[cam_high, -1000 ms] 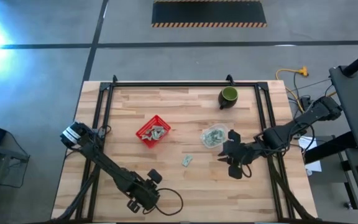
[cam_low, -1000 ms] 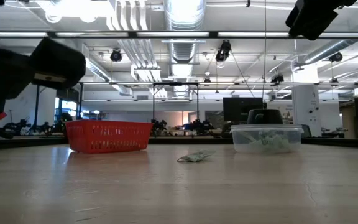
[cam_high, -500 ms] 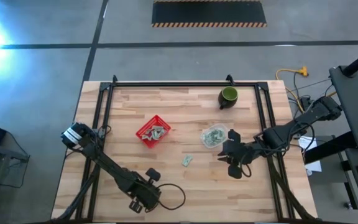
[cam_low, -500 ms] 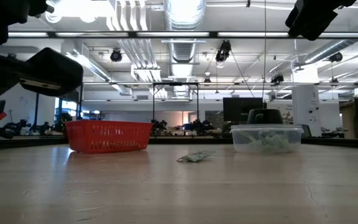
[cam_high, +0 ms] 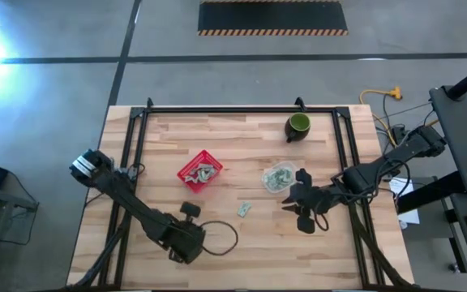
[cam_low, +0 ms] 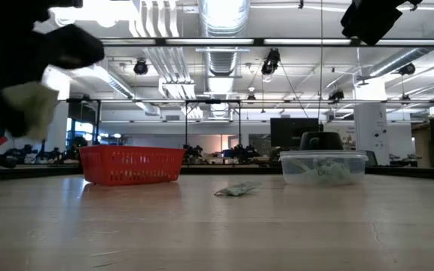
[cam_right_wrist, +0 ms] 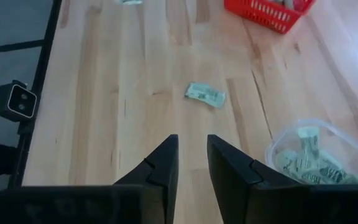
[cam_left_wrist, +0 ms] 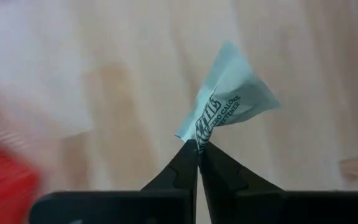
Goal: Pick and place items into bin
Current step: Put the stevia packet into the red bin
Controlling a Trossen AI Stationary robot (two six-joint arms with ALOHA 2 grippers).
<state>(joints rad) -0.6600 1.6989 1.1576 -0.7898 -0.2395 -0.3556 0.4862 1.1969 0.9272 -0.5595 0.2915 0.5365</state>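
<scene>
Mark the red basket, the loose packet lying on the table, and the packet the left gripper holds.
red basket point(cam_high: 186, 179): high view, on its rim.
loose packet point(cam_right_wrist: 205, 94): right wrist view, its middle.
held packet point(cam_left_wrist: 232, 96): left wrist view, its printed face, above the left gripper point(cam_left_wrist: 197, 151).

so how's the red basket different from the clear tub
The red basket is opaque, square with mesh walls, left of the table's middle; the clear tub is see-through, rounded, right of it. In the low view the basket looks wider than the tub. Both hold pale wrapped packets.
</scene>
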